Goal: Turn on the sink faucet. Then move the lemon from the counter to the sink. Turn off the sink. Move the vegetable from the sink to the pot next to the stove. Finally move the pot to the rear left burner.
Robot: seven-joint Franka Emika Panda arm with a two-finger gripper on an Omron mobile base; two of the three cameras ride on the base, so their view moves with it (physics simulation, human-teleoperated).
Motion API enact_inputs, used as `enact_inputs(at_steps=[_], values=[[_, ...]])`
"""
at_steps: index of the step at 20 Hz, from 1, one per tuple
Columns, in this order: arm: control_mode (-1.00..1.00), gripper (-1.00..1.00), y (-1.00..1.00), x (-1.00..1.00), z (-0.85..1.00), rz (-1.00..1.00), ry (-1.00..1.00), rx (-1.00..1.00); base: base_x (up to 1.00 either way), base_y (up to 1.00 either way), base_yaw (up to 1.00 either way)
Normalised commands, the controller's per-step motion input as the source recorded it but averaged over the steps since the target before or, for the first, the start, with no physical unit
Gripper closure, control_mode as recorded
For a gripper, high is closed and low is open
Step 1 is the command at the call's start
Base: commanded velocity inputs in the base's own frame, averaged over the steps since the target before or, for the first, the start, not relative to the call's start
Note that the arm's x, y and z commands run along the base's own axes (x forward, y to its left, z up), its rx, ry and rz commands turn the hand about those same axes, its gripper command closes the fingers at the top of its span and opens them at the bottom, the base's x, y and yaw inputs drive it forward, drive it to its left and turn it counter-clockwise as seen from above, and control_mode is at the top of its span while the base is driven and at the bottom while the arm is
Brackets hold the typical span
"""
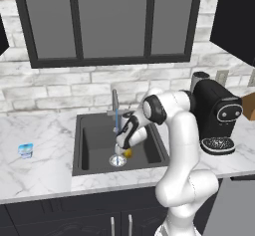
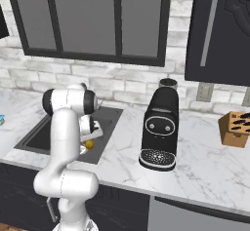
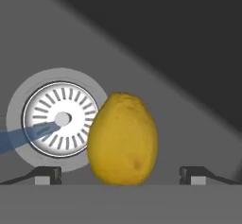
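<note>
Small bright yellow lemon [image 3: 123, 139] rests in the dark grey sink basin [image 1: 92, 143] beside the drain; gripper [image 3: 120, 175] released, jaws wide; water running — shut-off, pot, burner remain.

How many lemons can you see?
1. The lemon sits in the sink, right beside the round drain, between the open claw tips. None others seen.

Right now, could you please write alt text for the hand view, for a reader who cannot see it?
A yellow lemon sits on the dark sink floor between the gripper's wide-open jaws, apart from both tips. Beside it lies the round silver drain, with a thin blue stream of water running onto it.
</note>
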Motion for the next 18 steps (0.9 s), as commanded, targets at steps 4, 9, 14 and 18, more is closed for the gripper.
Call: enact_inputs(at_steps=[4,9,14,18], values=[[-1.0,-1.0,0.0,-0.1,0.48,0.0,-0.02,0.01,0.0,0.0,0.0],[-1.0,-1.0,-0.05,-0.07,0.64,0.0,0.0,0.06,0.0,0.0,0.0],[-1.0,-1.0,-0.19,-0.01,0.64,-0.01,0.0,0.08,0.0,0.0,0.0],[-1.0,-1.0,-0.24,0.0,0.61,-0.03,0.0,0.08,0.0,0.0,0.0]])
